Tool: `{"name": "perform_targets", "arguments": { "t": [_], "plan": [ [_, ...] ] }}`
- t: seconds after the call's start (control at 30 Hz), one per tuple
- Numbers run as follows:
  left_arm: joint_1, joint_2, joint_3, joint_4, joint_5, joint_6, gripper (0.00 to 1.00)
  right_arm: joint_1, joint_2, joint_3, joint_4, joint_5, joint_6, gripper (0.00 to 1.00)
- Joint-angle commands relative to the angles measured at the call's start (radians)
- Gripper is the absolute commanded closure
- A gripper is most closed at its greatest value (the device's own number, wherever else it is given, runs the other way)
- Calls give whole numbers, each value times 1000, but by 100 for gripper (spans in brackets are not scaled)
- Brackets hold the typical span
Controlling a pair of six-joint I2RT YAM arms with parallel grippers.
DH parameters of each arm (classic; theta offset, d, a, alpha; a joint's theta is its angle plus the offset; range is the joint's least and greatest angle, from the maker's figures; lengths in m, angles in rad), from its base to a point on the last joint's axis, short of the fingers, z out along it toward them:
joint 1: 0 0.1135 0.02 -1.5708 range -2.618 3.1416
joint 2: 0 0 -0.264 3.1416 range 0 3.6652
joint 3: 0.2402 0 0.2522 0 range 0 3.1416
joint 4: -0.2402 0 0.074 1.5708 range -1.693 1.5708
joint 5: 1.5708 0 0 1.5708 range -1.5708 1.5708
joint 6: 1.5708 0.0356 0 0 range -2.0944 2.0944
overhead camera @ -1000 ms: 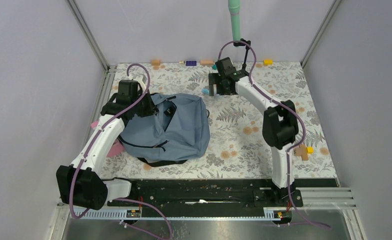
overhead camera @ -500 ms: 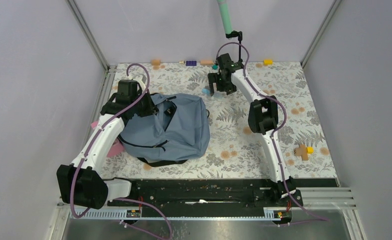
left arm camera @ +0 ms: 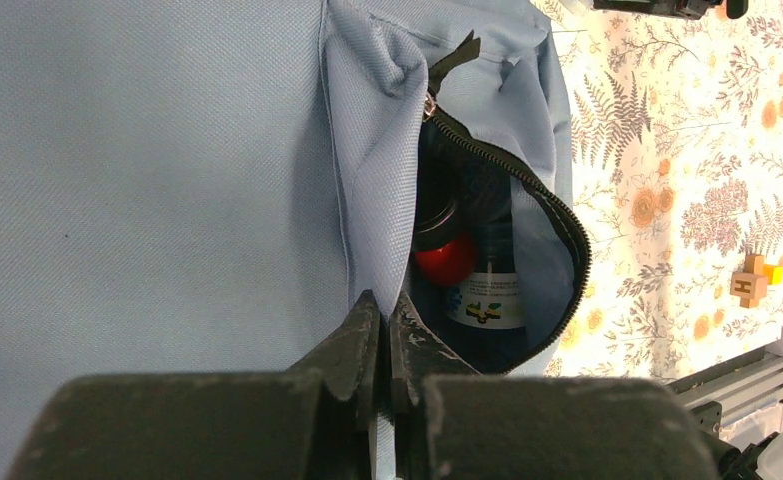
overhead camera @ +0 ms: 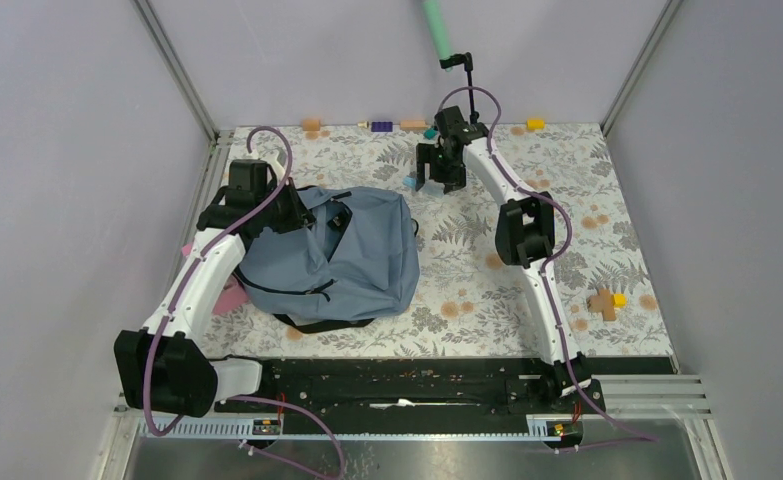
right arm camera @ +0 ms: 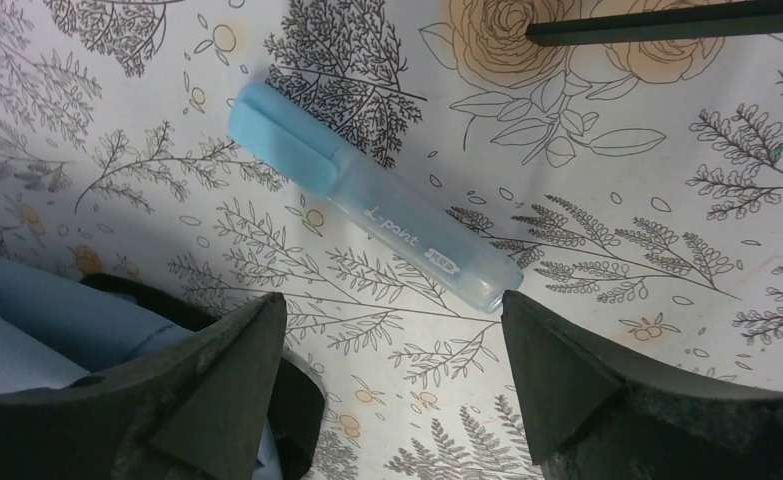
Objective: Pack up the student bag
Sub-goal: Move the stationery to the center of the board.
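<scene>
The student bag [overhead camera: 352, 255], grey-blue, lies on the left half of the floral table. Its zipped mouth [left arm camera: 527, 190] gapes open, and inside I see a red round thing [left arm camera: 445, 258] and a white-labelled bottle [left arm camera: 487, 300]. My left gripper [overhead camera: 285, 215] [left arm camera: 385, 300] is shut on the bag's fabric edge beside that opening. A light blue marker [right arm camera: 367, 205] [overhead camera: 409, 182] lies flat on the table beyond the bag's top. My right gripper [overhead camera: 433, 180] [right arm camera: 392, 305] hangs open just above the table, the marker's clear end close to its right finger.
Small blocks line the back edge: orange [overhead camera: 311, 124], purple-and-orange [overhead camera: 382, 125] and yellow [overhead camera: 535, 124]. A tan cross piece with a yellow block [overhead camera: 603, 302] lies at the right. Something pink [overhead camera: 229, 298] peeks out under the left arm. A black bag strap [right arm camera: 292, 395] lies beside my right gripper's left finger.
The right arm has stretched out and its gripper has shifted slightly left over the marker. The left arm and the bag have not moved.
</scene>
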Motion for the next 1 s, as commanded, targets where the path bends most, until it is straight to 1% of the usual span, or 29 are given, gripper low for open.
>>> {"name": "perform_targets", "arguments": {
  "t": [0.0, 0.1, 0.13, 0.17, 0.2, 0.23, 0.4, 0.5, 0.63, 0.73, 0.8, 0.9, 0.97],
  "plan": [
    [29, -35, 26, 188, 11, -14, 100, 3, 19, 49, -8, 14, 104, 15],
    [37, -35, 25, 192, 16, -19, 100, 3, 18, 47, -5, 39, 140, 15],
    [40, -35, 24, 194, 17, -22, 100, 3, 18, 44, 1, 44, 158, 12],
    [42, -34, 23, 195, 17, -23, 100, 3, 17, 38, 14, 40, 179, 6],
    [45, -33, 22, 195, 20, -24, 100, 3, 17, 30, 27, 42, 197, 4],
    [47, -33, 22, 195, 22, -24, 100, 3, 13, 24, 36, 52, 214, 3],
    [53, -37, 20, 198, 26, -27, 100, 2, 6, 8, 47, 100, 278, 7],
    [57, -35, 19, 201, 32, -31, 100, 4, -15, -24, 48, 110, 283, 7],
    [65, -33, 15, 212, 56, -44, 100, 11, -75, -129, 133, 61, 276, 8],
    [71, -31, 11, 218, 63, -50, 100, 23, -82, -131, 133, 22, 279, 12],
    [74, -31, 9, 218, 64, -51, 100, 33, -93, -135, 128, 23, 278, 13],
    [76, -29, 9, 219, 71, -53, 100, 47, -139, -178, 134, 109, 260, 13],
    [77, -30, 8, 220, 72, -55, 100, 43, -165, -207, 137, 183, 280, 13]
  ]
}}
